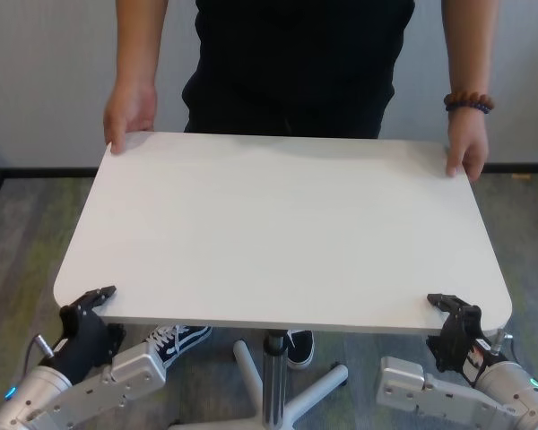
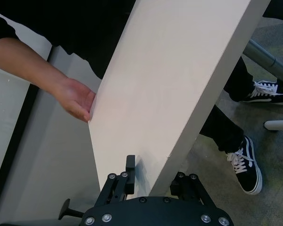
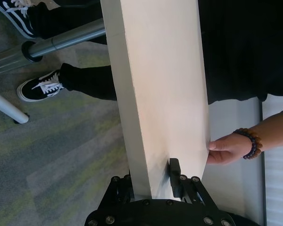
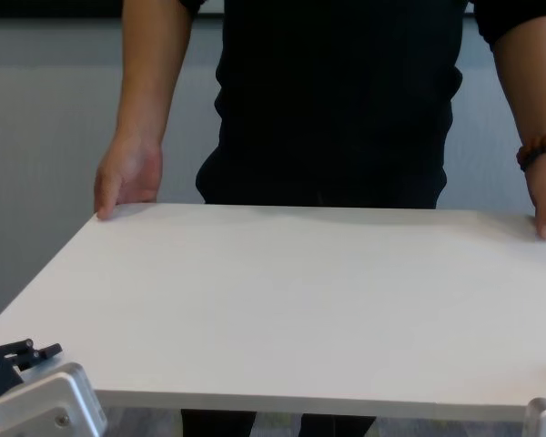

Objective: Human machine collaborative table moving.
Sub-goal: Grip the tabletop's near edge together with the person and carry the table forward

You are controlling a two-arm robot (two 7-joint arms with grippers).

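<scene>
The white table (image 1: 278, 233) stands on a slim silver pole (image 1: 272, 351). The human (image 1: 296, 63), in a black shirt, stands at its far side with a hand (image 1: 130, 116) on each far corner; the one on the right (image 1: 466, 154) wears a beaded bracelet (image 1: 468, 103). My left gripper (image 1: 94, 303) clamps the near left corner. In the left wrist view (image 2: 155, 178) its jaws sit above and below the table's edge (image 2: 188, 122). My right gripper (image 1: 453, 309) clamps the near right corner the same way, as the right wrist view (image 3: 148, 181) shows.
White base legs (image 1: 314, 394) spread from the pole on the grey-green carpet. The human's black sneakers (image 1: 175, 340) stand under the table near the pole. A light wall with a dark skirting board (image 1: 36, 170) runs behind the human.
</scene>
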